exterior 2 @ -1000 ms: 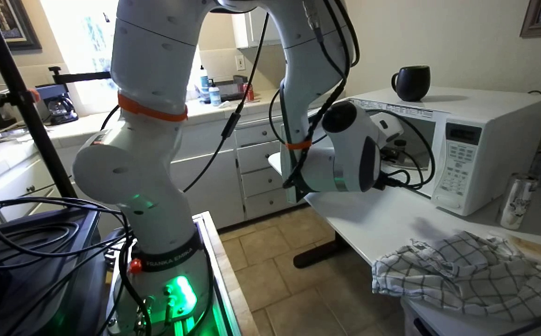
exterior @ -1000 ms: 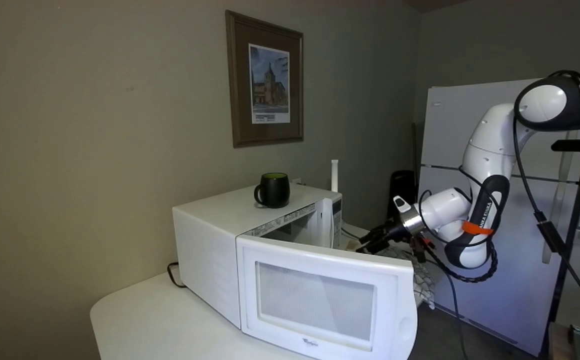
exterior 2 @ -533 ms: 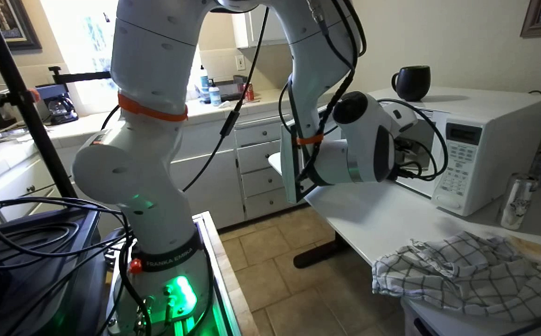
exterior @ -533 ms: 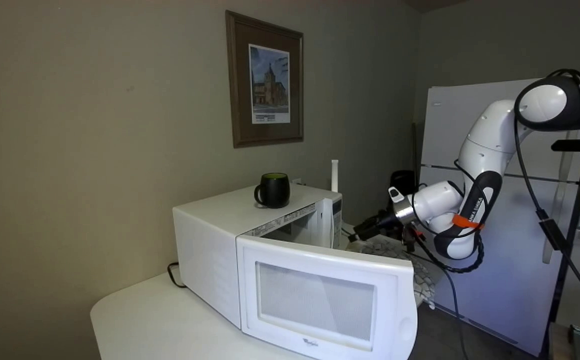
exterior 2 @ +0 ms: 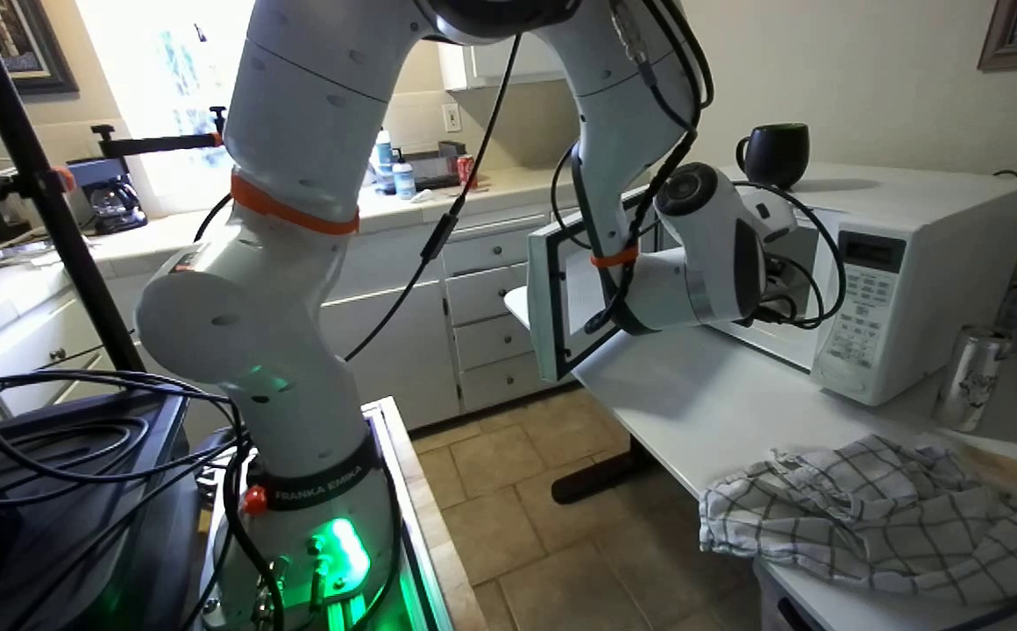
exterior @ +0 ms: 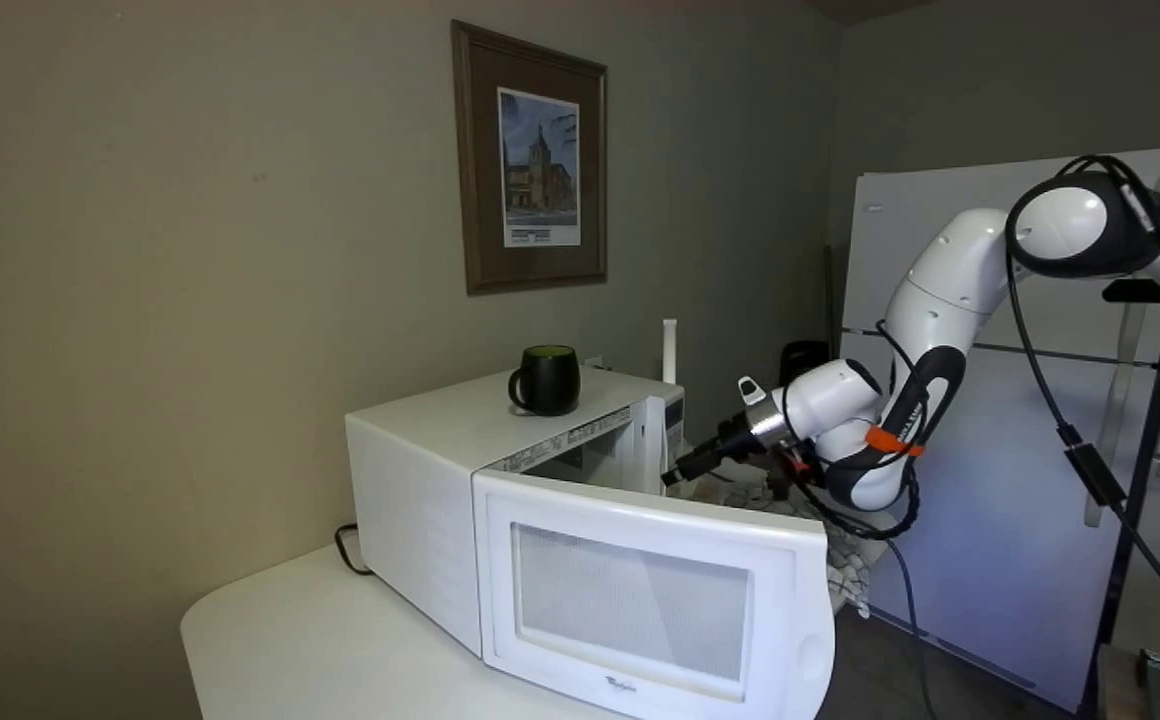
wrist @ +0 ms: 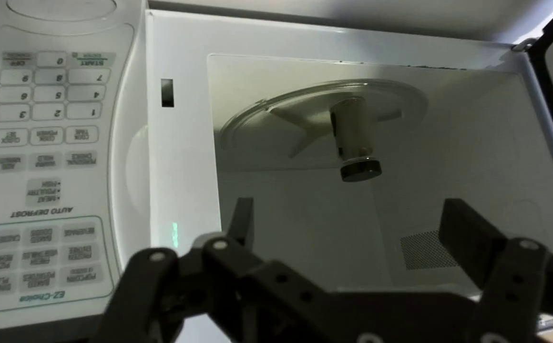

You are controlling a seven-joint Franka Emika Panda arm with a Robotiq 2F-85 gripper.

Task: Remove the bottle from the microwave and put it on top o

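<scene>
White surface (exterior 2: 728, 403) carries the microwave (exterior 2: 938, 263). Bottle (wrist: 355, 131) stands inside on the turntable (wrist: 300, 114), at 12 o'clock from the end effector (wrist: 351, 218); fingers (wrist: 467, 233) wide, nothing between. Judged done: door (exterior: 630, 605) open; left: all 3 of grasp, removal, placement. Readable: "FRANKA EMIKA" on arm base (exterior 2: 307, 526); inverted "START", "AUTO DEFROST", "POPCORN" on keypad (wrist: 47, 166).

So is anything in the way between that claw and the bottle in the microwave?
Nothing visible: in the wrist view the open gripper faces into the microwave, nothing stands in front of the bottle, and the door stands open.
</scene>
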